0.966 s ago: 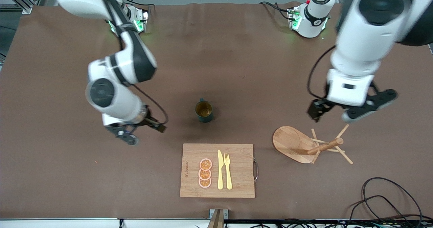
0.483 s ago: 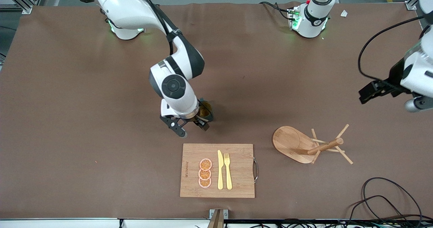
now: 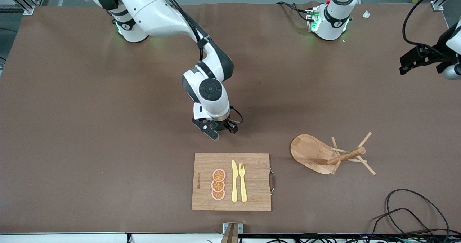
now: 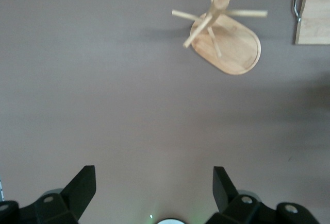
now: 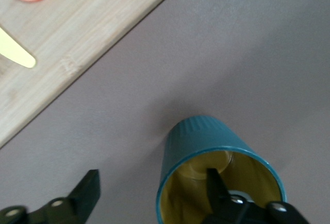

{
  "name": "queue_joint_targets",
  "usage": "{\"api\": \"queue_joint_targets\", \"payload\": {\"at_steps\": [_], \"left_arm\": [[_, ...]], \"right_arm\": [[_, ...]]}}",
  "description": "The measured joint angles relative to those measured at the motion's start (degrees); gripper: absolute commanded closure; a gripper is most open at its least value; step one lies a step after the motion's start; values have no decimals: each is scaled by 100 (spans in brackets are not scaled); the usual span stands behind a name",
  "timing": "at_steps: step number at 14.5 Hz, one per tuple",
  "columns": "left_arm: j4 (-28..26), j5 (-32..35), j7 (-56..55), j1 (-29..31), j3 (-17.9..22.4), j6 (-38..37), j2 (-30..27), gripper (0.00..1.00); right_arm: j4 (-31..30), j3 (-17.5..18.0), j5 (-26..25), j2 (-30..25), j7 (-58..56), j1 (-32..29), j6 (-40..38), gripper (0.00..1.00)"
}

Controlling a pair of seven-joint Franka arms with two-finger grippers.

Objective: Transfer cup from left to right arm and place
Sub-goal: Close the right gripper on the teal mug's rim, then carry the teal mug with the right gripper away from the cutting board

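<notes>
The teal-green cup (image 5: 203, 144) with a tan-yellow inside stands upright on the brown table. It shows only in the right wrist view; in the front view the right arm's hand hides it. My right gripper (image 3: 220, 130) (image 5: 152, 183) is open and low over the cup. One finger (image 5: 216, 183) is inside the cup and the other finger (image 5: 88, 185) is outside its wall. My left gripper (image 3: 428, 61) (image 4: 153, 175) is open and empty, held high over the left arm's end of the table.
A wooden cutting board (image 3: 232, 181) with three orange slices (image 3: 218, 184), a yellow knife and a fork lies nearer the front camera than the cup. A wooden mug tree (image 3: 329, 154) (image 4: 224, 33) lies toward the left arm's end. Cables (image 3: 407, 214) lie at the front corner.
My right arm has swung from its end of the table to the cup and lowered the open gripper astride its wall. My left arm has pulled away toward its own end.
</notes>
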Motion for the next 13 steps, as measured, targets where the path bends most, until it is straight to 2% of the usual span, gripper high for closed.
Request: {"api": "queue_joint_targets", "payload": {"at_steps": [1,2,3,8,13], "left_arm": [[-192,-1,0,-2,-2,2,-145,0],[-340,-1,0,-5,-3,8,-258,0],[-431,-2,0,-11,-4,15,-327,0],[-550,-2,0,-16,-7,171,-361,0],[-596,-2,0,-9,-3,214,-348,0]], "right_arm": [[0,-5,-2,11,-60,0,0,87],[2,-15,-2,10,-162,0,-1,96],[8,-30,-2,10,-234,-1,-1,98],[47,-129,-6,-28,-964,-91,-314,100],[124,-210,-8,-411,-2737,-900,-1174,99]]}}
